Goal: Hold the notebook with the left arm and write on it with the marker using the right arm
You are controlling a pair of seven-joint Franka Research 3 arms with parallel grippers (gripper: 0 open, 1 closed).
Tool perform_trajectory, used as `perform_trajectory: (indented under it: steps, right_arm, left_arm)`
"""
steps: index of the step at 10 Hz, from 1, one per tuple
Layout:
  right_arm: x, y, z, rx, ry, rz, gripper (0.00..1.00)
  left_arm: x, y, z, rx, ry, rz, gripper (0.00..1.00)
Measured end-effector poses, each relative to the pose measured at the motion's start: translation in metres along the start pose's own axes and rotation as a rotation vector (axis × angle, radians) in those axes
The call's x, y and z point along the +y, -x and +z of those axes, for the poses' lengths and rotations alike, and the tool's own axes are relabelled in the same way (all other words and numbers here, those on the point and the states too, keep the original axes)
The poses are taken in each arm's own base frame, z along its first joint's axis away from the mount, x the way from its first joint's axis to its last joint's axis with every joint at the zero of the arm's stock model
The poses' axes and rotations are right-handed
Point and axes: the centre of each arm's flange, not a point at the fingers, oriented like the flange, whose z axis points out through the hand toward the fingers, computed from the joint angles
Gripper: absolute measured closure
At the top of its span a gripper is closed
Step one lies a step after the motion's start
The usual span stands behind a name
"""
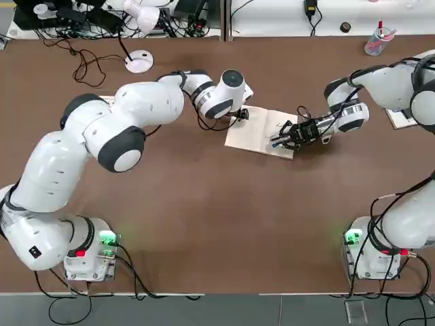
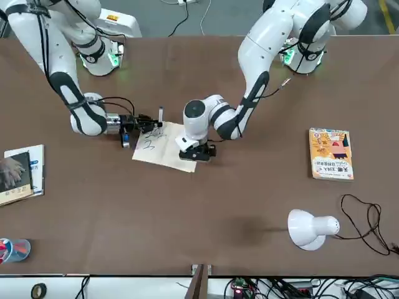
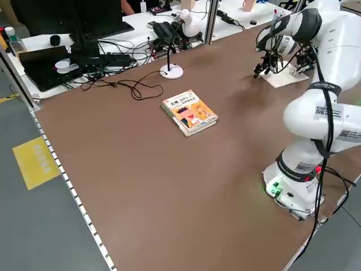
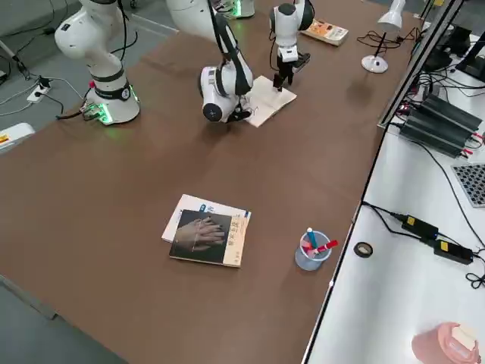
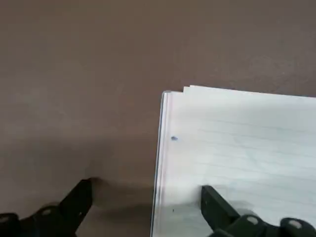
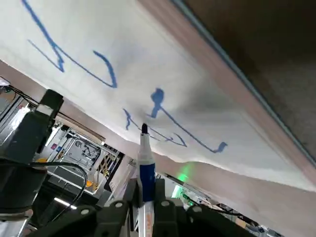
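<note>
pinning the notebook [image 1: 262, 131] with our left gripper [image 5: 148, 207], jaws apart, one finger on the page and one past its edge. we judge the paper light and prone to sliding. our right gripper [image 1: 285, 136] is clamped on the slim, stiff marker [image 6: 144, 163], tip just off the page.

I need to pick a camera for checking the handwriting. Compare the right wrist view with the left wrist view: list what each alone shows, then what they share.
Only the right wrist view: blue handwritten strokes on the page and the slim white marker with a blue band, clamped in the shut right end effector, its tip at the paper.

Only the left wrist view: the left end effector open, one finger on the page, one on the brown table, astride the pad's edge.

Both: the cream-white lined paper notebook.
</note>
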Motion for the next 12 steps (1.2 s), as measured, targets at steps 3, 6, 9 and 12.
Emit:
perform_trajectory:
  steps: [3, 6, 9, 12]
  right_arm:
    - [0.000, -0.006, -0.010, 0.015, 0.008, -0.018, 0.83]
    - [-0.001, -0.010, -0.018, 0.017, 0.028, -0.035, 0.83]
    - [-0.002, -0.012, -0.024, 0.018, 0.038, -0.043, 0.83]
    - [-0.002, -0.012, -0.024, 0.017, 0.042, -0.047, 0.83]
  left_arm:
    - [0.000, 0.000, 0.000, 0.000, 0.000, 0.000, 0.00]
    - [0.000, 0.000, 0.000, 0.000, 0.000, 0.000, 0.00]
    - [0.000, 0.000, 0.000, 0.000, 0.000, 0.000, 0.00]
    - [0.000, 0.000, 0.000, 0.000, 0.000, 0.000, 0.00]
